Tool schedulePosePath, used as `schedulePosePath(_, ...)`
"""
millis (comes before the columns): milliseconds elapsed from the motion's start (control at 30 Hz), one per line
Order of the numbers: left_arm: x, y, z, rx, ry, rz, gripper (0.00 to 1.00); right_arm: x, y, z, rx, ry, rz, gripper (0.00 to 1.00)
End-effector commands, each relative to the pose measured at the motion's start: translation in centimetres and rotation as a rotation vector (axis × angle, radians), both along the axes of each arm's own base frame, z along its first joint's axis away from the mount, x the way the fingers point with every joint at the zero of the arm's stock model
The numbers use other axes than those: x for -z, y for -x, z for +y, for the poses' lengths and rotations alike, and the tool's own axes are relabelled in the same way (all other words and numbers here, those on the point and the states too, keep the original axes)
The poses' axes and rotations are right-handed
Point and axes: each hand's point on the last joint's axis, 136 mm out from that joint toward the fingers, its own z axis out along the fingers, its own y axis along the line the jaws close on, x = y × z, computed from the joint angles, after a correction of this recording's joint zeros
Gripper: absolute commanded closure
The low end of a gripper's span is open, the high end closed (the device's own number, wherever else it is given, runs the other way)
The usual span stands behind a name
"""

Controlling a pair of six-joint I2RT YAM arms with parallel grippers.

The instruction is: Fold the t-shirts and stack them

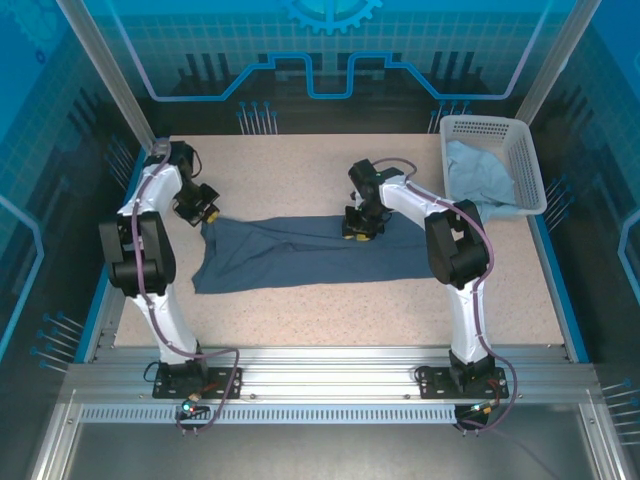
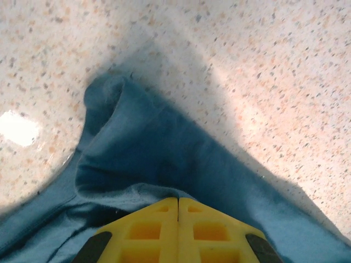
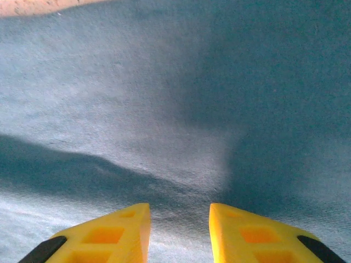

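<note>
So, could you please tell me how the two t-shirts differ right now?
The dark slate-blue t-shirt lies stretched out on the table; the pale blue t-shirt sits crumpled in the white basket. The left gripper, fingers shut, pinches the dark one's left end; no gripper touches the pale one. Both are plain blue cloth.

No word, brand, number or label can be read anywhere from here. The back wall (image 1: 330,60) carries a blue gear emblem (image 1: 330,12) and line graphics without letters. The dark slate-blue t-shirt (image 1: 300,255) on the counter (image 1: 350,300) is plain, unprinted cloth.
</note>
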Motion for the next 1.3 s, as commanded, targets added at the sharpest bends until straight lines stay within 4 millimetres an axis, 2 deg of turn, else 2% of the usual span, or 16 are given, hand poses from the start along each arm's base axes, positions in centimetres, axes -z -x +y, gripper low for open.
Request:
schedulePosePath(0,0.5,0.0,0.9,0.026,-0.021,0.045,1.0,-0.2,0.8,0.1,-0.021,0.005,0.005,0.66)
schedulePosePath(167,2.5,-0.2,1.1,0.06,-0.027,0.094,1.0,-0.1,0.9,-0.1,-0.018,0.017,0.008,0.66)
schedulePosePath(233,3.3,-0.2,1.1,0.076,-0.024,0.116,0.88,0.0,0.9,-0.3,-0.015,0.024,0.008,0.66)
schedulePosePath(300,3.5,-0.1,1.2,0.084,-0.033,0.133,0.71,0.0,1.0,-0.4,-0.011,0.028,0.006,0.66)
schedulePosePath(367,2.2,-0.3,1.1,0.088,-0.061,0.088,0.61,-0.2,0.9,-0.5,-0.009,0.03,-0.003,0.66)
schedulePosePath(433,-0.2,-0.3,0.6,0.095,-0.106,0.015,0.55,-0.6,0.9,-0.5,-0.01,0.032,-0.014,0.66)
schedulePosePath(500,-2.8,0.2,-1.0,0.122,-0.14,-0.069,0.51,-1.0,0.8,-0.5,-0.011,0.031,-0.025,0.66)
schedulePosePath(600,-4.4,0.9,-4.9,0.202,-0.086,-0.199,0.52,-1.4,0.7,-0.3,-0.012,0.028,-0.035,0.66)
schedulePosePath(633,-4.1,1.0,-6.5,0.24,-0.031,-0.239,0.52,-1.4,0.7,-0.3,-0.012,0.025,-0.035,0.66)
schedulePosePath(700,-2.5,1.3,-8.3,0.278,0.052,-0.248,0.53,-1.4,0.7,-0.2,-0.013,0.02,-0.034,0.66)
schedulePosePath(800,-0.5,1.1,-9.2,0.336,0.088,-0.234,0.52,-1.6,0.7,-0.1,-0.015,0.015,-0.036,0.66)
schedulePosePath(1000,1.6,0.0,-11.1,0.494,0.107,-0.24,0.53,-2.2,0.8,-0.1,-0.016,0.002,-0.046,0.66)
schedulePosePath(1133,3.0,0.5,-11.5,0.541,0.104,-0.22,0.54,-2.2,1.1,-0.2,-0.014,0.001,-0.044,0.66)
schedulePosePath(1267,3.3,1.4,-11.9,0.545,0.114,-0.217,0.58,-2.0,1.3,-0.3,-0.011,0.002,-0.039,0.66)
